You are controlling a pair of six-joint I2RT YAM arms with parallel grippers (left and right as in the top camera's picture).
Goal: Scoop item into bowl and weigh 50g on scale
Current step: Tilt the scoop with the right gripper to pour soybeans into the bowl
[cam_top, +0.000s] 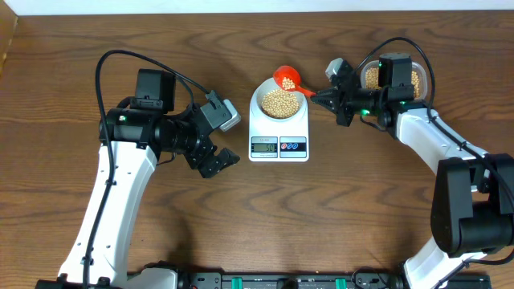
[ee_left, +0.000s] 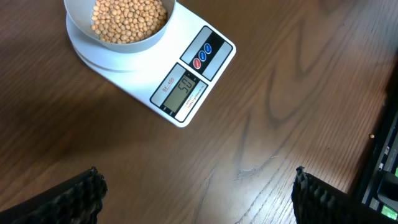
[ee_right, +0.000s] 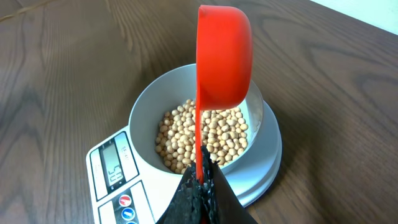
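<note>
The scale [cam_top: 279, 128] sits mid-table [cam_top: 361, 209] with the bowl [cam_top: 279, 103] centred on its platform, so whatever goes in is weighed at once. The beans [ee_right: 205, 140] cover the bowl's floor. Above the scale, the right gripper [ee_right: 200, 193] has its jaws clamped on the handle of a red scoop [ee_right: 224, 56]. The scoop is tipped on edge over the bowl's far rim, probably so that beans trickle out a few at a time. To the right of the scale, a clear tub [cam_top: 393, 78] of beans lies behind that arm. The left gripper [ee_left: 199, 202] hangs in front and to the left of the scale with its jaws wide apart and empty, its camera taking in the lit display [ee_left: 183, 90].
</note>
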